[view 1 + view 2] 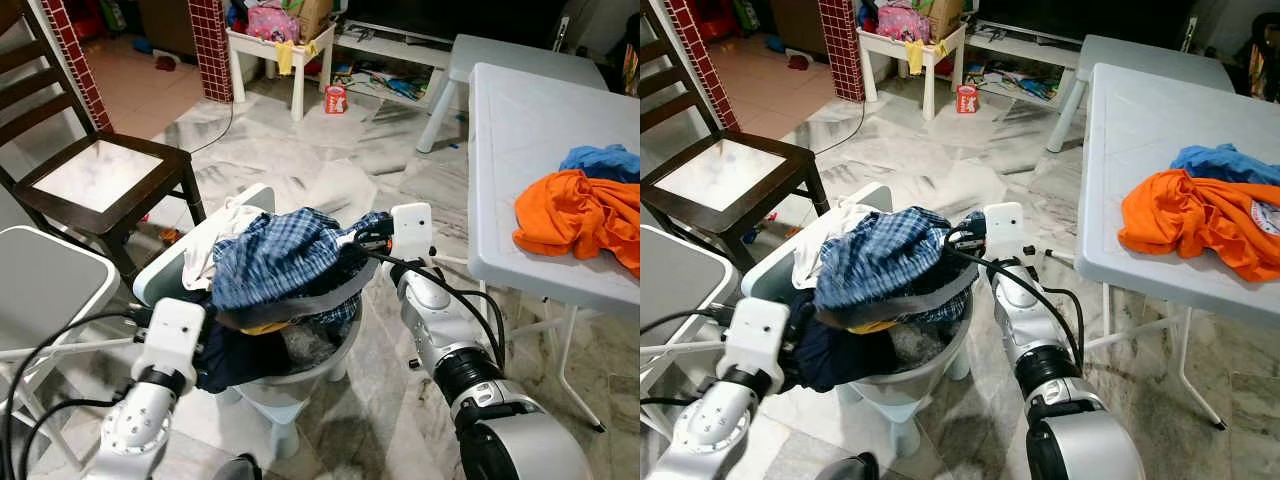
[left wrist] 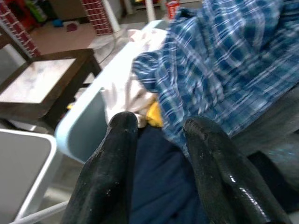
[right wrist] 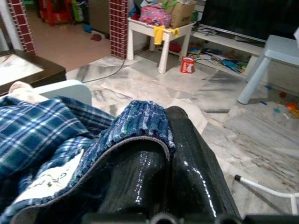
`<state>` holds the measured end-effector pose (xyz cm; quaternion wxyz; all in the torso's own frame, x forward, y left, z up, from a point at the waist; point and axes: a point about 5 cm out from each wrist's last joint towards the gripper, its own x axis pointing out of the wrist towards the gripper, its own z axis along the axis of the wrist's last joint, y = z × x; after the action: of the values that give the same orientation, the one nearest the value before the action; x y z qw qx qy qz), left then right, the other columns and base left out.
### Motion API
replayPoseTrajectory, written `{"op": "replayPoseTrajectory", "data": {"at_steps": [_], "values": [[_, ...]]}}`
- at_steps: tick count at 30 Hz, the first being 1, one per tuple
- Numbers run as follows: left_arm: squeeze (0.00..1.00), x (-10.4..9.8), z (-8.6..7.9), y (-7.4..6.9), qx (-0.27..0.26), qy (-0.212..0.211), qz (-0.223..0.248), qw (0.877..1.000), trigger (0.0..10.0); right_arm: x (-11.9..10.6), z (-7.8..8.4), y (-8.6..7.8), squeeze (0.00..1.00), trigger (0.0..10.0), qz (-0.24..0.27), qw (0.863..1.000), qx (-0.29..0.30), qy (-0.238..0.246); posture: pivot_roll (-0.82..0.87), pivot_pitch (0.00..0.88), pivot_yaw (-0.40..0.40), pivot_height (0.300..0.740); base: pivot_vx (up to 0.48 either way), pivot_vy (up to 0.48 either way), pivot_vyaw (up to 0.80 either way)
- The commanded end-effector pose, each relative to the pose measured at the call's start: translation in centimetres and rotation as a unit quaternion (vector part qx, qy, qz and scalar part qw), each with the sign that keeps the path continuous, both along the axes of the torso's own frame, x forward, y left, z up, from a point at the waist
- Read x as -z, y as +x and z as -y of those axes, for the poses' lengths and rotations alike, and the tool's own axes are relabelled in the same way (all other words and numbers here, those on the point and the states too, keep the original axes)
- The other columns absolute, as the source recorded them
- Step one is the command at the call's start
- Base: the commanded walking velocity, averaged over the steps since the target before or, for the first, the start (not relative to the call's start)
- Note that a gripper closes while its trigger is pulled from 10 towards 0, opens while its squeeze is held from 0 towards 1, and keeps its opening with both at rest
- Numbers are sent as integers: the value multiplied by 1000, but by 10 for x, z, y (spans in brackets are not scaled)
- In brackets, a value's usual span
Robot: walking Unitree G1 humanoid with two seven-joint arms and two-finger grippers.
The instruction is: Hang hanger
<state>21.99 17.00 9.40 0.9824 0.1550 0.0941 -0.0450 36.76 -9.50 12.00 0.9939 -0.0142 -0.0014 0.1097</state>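
A pale laundry basket (image 1: 305,372) stands on the marble floor in front of me, heaped with clothes. On top lies a blue plaid shirt (image 1: 272,256), with a white garment (image 1: 212,243) and a dark navy one (image 2: 156,182) beside and under it. My right gripper (image 3: 166,122) is at the right side of the heap, shut on a fold of the plaid shirt, which drapes over one finger. At the basket's left side my left gripper (image 2: 161,127) is open, its fingers (image 2: 117,154) just above the navy cloth.
A white table (image 1: 520,150) on my right carries an orange garment (image 1: 575,215) and a blue one (image 1: 605,160). A dark wooden chair (image 1: 100,180) and a grey seat (image 1: 45,285) stand on the left. Behind are a small white table (image 1: 290,50) and a red can (image 1: 336,98).
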Motion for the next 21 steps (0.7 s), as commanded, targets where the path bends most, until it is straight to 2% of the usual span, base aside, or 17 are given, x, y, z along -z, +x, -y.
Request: {"op": "replayPoseTrajectory", "data": {"at_steps": [1, 5, 9, 11, 14, 15, 21], "values": [[1000, -7, 5, -1, 13, 13, 31, 999, 10000, -4, 1, 0, 0, 0, 13, 1000, 1, 1, 116, 103, -74, 740, 0, 0, 0], [1000, -12, 15, -2, 48, -6, 47, 998, 10000, -4, -1, -1, 0, 0, 15, 1000, -3, -1, 111, 102, -75, 740, 0, 0, 0], [1000, -17, 22, 3, 81, 21, 71, 994, 10000, -6, -4, -1, 0, 0, 20, 1000, -11, -3, 108, 101, -77, 740, 0, 0, 0], [1000, -12, 21, 5, 81, 36, 60, 994, 10000, -7, -5, -1, 0, 0, 21, 1000, -14, -5, 105, 100, -77, 740, 0, 0, 0], [1000, 1, 20, 12, 117, 90, 34, 989, 10000, -7, -6, -1, 0, 0, 23, 1000, -19, -7, 102, 103, -83, 740, 0, 0, 0], [1000, 4, 19, 14, 121, 96, 28, 988, 10000, -7, -6, -1, 0, 0, 23, 1000, -19, -7, 102, 103, -83, 740, 0, 0, 0], [1000, 19, 17, 29, 140, 93, -22, 986, 10000, -6, -6, -3, 0, 0, 23, 999, -24, -11, 84, 109, -84, 740, 0, 0, 0]]}}
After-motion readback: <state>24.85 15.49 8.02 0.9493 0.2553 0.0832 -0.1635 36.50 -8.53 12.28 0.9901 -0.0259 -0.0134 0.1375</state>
